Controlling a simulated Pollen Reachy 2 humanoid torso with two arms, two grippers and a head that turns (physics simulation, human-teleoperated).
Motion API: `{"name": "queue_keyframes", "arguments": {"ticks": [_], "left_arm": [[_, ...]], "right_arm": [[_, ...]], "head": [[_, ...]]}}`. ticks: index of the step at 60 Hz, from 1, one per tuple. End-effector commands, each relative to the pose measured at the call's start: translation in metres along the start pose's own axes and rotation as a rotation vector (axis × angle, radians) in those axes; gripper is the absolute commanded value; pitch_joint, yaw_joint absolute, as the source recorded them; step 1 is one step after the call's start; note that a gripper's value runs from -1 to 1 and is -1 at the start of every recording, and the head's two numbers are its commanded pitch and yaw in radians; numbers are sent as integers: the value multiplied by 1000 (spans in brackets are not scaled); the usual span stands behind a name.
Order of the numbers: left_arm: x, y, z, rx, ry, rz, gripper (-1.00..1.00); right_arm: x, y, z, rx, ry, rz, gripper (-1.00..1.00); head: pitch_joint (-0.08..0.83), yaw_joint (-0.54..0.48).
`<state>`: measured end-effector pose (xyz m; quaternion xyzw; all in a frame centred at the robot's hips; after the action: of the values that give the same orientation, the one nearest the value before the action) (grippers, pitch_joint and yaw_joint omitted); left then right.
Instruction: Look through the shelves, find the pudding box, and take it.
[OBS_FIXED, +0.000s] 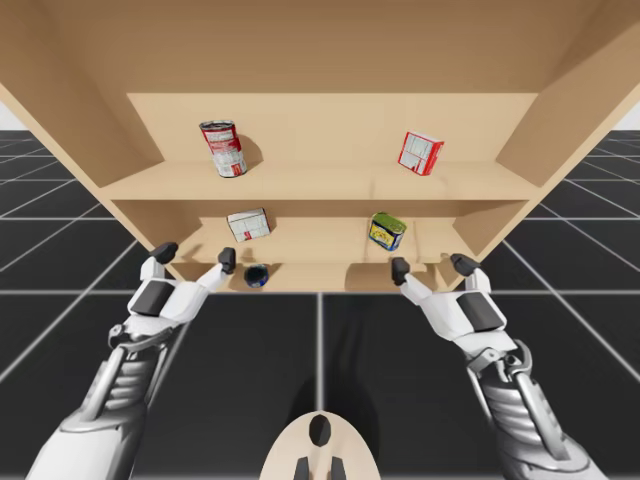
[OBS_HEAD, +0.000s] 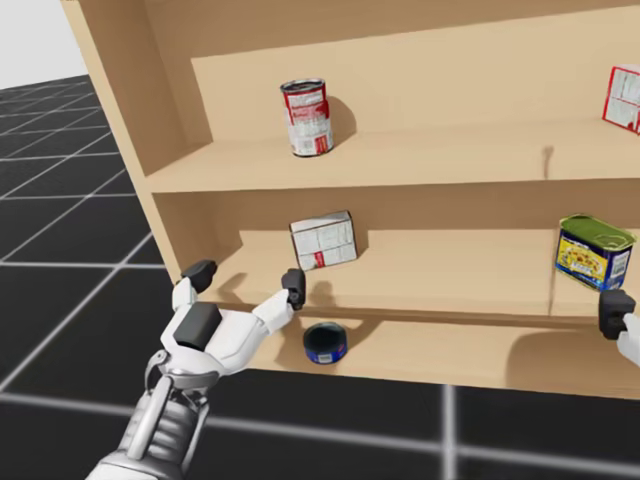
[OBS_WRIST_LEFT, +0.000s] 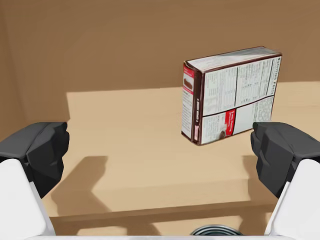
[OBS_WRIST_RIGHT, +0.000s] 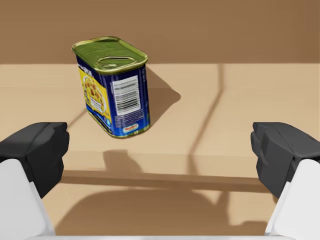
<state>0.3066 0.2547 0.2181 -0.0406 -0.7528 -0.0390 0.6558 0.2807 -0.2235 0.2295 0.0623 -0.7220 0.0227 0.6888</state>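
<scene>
A red can (OBS_FIXED: 223, 148) and red box (OBS_FIXED: 420, 152) are being carried by the upper shelf (OBS_FIXED: 320, 182), a white box (OBS_FIXED: 248, 223) and blue tin (OBS_FIXED: 387, 231) by the middle shelf (OBS_FIXED: 320, 240), a small dark can (OBS_FIXED: 257, 276) by the lowest shelf (OBS_FIXED: 320, 278).

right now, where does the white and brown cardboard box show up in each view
High view: the white and brown cardboard box stands on the middle shelf, just above my left pincer.
Head view: same shelf, up and right of that pincer.
Left wrist view: on the shelf board ahead of the open pincer.
Shared landmark: the small dark blue round can on the shelf below the box.
</scene>
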Motion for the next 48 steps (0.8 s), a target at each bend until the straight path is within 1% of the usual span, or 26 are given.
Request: {"name": "queue_keyframes", "arguments": {"ticks": [1, 7, 8, 12, 15, 16, 19, 22, 26, 30, 32, 38, 40, 42, 44, 48], "left_arm": [[6, -8, 5, -34, -15, 12, -1000], [11, -15, 9, -78, -7, 20, -1000], [16, -19, 11, -112, 6, 25, -1000], [24, -21, 10, -163, 31, 52, -1000], [28, -21, 8, -183, 43, 61, -1000], [30, -20, 5, -200, 54, 74, -1000], [32, -18, 1, -213, 66, 67, -1000], [34, -15, -6, -228, 80, 67, -1000], [36, -13, -16, -252, 100, 78, -1000], [35, -10, -28, -262, 113, 72, -1000], [35, -7, -35, -272, 122, 84, -1000], [33, -1, -55, -281, 139, 87, -1000], [32, -1, -58, -288, 147, 87, -1000], [30, 0, -65, -285, 160, 77, -1000], [28, -1, -72, -298, 176, 87, -1000], [23, -3, -81, -300, 194, 91, -1000]], "right_arm": [[-3, 4, -1, -1, 7, -10, -1000], [-4, 4, -1, -5, 9, -11, -1000], [-4, 5, -1, -7, 10, -11, -1000], [-4, 5, -1, -9, 12, -10, -1000], [-4, 5, -1, -10, 13, -10, -1000], [-4, 4, -1, -11, 12, -10, -1000], [-4, 4, -1, -10, 12, -10, -1000], [-4, 4, -1, -11, 12, -8, -1000], [-4, 3, -1, -12, 12, -8, -1000], [-4, 3, -1, -13, 11, -6, -1000], [-4, 3, -1, -13, 11, -5, -1000], [-4, 3, -1, -13, 12, -4, -1000], [-4, 3, -1, -13, 12, -3, -1000], [-4, 2, -2, -13, 12, -3, -1000], [-5, 2, -2, -13, 13, -2, -1000], [-5, 2, -2, -14, 13, 0, -1000]], "head": [[409, 275], [406, 269], [405, 268], [405, 271], [405, 273], [406, 276], [406, 277], [406, 279], [403, 281], [402, 283], [402, 285], [403, 286], [404, 287], [405, 287], [406, 287], [409, 288]]}}
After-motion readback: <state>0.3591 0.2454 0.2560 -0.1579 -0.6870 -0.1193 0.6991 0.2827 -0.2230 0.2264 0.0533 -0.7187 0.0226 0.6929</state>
